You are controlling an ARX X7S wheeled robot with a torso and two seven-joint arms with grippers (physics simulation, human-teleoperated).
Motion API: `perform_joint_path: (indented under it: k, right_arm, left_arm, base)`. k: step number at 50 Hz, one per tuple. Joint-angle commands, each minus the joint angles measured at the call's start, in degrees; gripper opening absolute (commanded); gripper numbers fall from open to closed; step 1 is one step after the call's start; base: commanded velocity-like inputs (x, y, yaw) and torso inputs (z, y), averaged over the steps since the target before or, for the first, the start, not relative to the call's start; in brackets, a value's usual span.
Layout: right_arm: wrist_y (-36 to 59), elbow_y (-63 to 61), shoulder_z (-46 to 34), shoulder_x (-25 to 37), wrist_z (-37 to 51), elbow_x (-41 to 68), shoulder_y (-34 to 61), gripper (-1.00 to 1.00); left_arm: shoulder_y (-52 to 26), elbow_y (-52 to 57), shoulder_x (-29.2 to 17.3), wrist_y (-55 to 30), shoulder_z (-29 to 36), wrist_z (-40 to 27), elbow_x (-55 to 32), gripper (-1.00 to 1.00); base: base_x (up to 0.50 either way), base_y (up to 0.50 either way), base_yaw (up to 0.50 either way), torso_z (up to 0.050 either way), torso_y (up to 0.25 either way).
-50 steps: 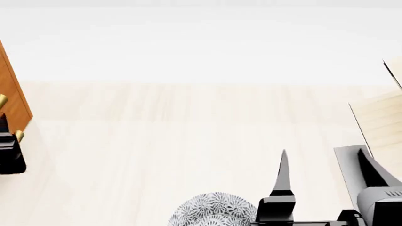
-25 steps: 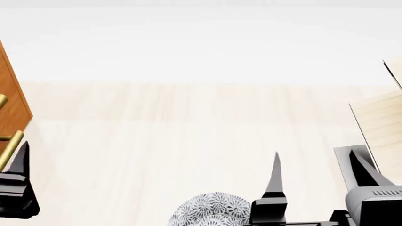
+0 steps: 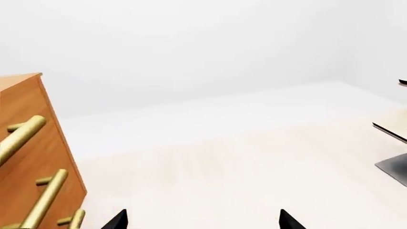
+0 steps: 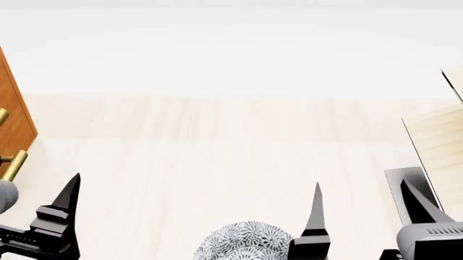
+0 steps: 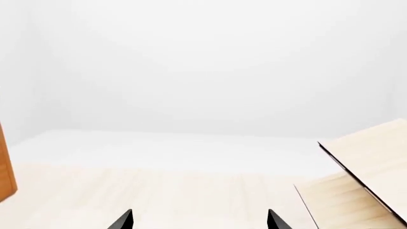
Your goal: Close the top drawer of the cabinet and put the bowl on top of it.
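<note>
The bowl, white with a fine grey leaf pattern, sits at the near edge of the head view, partly cut off. My right gripper stands open just right of it, its nearer finger beside the bowl's rim, nothing between the jaws. The reddish-brown cabinet shows at the left with brass bar handles; the top drawer carries the uppermost handle, and its front looks level with the one below. My left gripper is open and empty, off to the cabinet's right, one finger showing in the head view.
A pale wood structure with a grey base plate stands at the right, close to my right gripper. The cabinet's edge and that structure frame the right wrist view. Pale wooden floor runs to a white wall.
My left gripper has drawn back from the cabinet's handles, moving right and nearer in the head view. The right gripper has sunk slightly. The bowl has not moved.
</note>
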Motion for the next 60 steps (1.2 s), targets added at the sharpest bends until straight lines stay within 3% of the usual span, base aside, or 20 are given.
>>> perform_joint_path:
  k: [1, 21, 31, 36, 48, 60]
  right_arm:
    - [-0.4, -0.6, 0.0, 0.6, -0.1, 0.1, -0.9, 1.00]
    - [-0.9, -0.8, -2.0, 0.8, -0.4, -1.7, -2.2, 1.00]
    - [0.1, -1.6, -2.7, 1.2, 1.5, 0.1, -0.3, 1.00]
    - [-0.7, -1.9, -2.6, 1.4, 0.9, -0.8, -1.6, 1.00]
    - [-1.7, -2.3, -1.4, 2.1, 1.3, 0.8, -2.9, 1.00]
    - [-3.6, -1.4, -1.0, 2.4, -0.4, -0.7, -4.9, 1.00]
  left_arm:
    - [-7.7, -6.1, 1.7, -3.9, 4.1, -3.2, -5.9, 1.00]
    - [-16.5, -17.7, 6.7, -5.4, 12.7, -0.5, -2.5, 1.00]
    - [-21.4, -26.3, 9.2, -7.8, 14.1, -0.2, -7.5, 1.00]
    - [-22.8, -28.1, 9.9, -6.8, 17.3, 4.3, -4.4, 1.00]
    - [-24.3, -33.3, 12.2, -5.4, 18.7, 7.1, -4.9, 1.00]
    - [-28.1, -40.4, 12.7, -4.1, 22.7, 17.3, -2.2, 1.00]
  base:
    - [0.00, 0.00, 0.00, 0.000, 0.000]
    - [0.00, 0.00, 0.00, 0.000, 0.000]
    - [0.00, 0.00, 0.00, 0.000, 0.000]
    - [0.00, 0.00, 0.00, 0.000, 0.000]
    - [0.00, 0.00, 0.00, 0.000, 0.000]
    - [0.00, 0.00, 0.00, 0.000, 0.000]
